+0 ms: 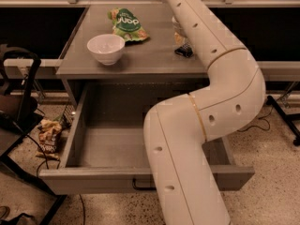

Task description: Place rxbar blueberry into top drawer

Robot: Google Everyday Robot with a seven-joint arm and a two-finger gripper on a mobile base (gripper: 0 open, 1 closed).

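rxbar blueberry (pixel 183 51) just beside gripper (pixel 178 35), arm (pixel 225 93) across open top drawer (pixel 89 179)

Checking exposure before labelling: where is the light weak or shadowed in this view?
Camera view: warm, dim light; the top drawer interior is shadowed toward its back; the spaces beside the table are near black; the gripper, at the tabletop's right edge, sits half hidden behind the arm.

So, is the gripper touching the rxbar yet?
Cannot tell. In the camera view the gripper sits just above the rxbar on the table's right side, but the arm hides most of it and any contact.
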